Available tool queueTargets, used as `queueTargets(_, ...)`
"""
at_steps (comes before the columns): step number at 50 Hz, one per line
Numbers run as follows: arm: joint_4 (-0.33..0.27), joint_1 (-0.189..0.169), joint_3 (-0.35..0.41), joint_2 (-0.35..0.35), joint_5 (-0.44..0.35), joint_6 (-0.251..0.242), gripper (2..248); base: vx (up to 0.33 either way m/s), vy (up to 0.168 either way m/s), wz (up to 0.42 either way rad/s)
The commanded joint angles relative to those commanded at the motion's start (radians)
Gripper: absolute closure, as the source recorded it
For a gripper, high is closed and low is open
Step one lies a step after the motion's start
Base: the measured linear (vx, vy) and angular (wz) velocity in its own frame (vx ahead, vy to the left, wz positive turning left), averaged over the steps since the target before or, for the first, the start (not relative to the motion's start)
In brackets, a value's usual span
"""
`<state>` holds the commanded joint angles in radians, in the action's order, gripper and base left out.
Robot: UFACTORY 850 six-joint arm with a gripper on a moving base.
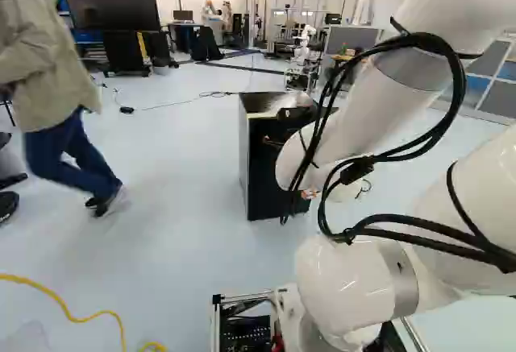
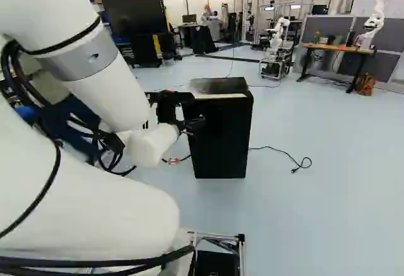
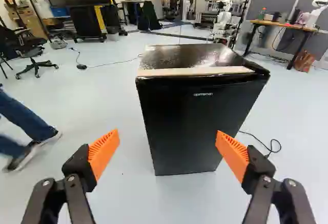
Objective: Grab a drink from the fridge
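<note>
Gripper (image 3: 168,155) is spread wide, nothing in it, out in front of the fridge (image 2: 221,134), facing its shut door (image 3: 197,126), so I'd go forward.

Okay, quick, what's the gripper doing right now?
Gripper: open, jaws wide apart, holding nothing, with the closed black fridge ahead of it.

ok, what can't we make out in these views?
- Any drinks inside the fridge: wrist view, hidden by its shut door.
- Where the floor cord ends behind the fridge: right base view, fridge blocks it.
- Items on the far desk: right base view, too small.
</note>
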<state>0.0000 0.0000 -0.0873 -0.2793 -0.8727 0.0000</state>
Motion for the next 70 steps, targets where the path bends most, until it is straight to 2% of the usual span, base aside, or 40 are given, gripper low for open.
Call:
queueTargets(50, 0.0, 0.0, 0.0, 0.0, 0.0, 0.0, 3, 0.0, 0.0, 0.0)
queueTargets(70, 0.0, 0.0, 0.0, 0.0, 0.0, 0.0, 3, 0.0, 0.039, -0.009)
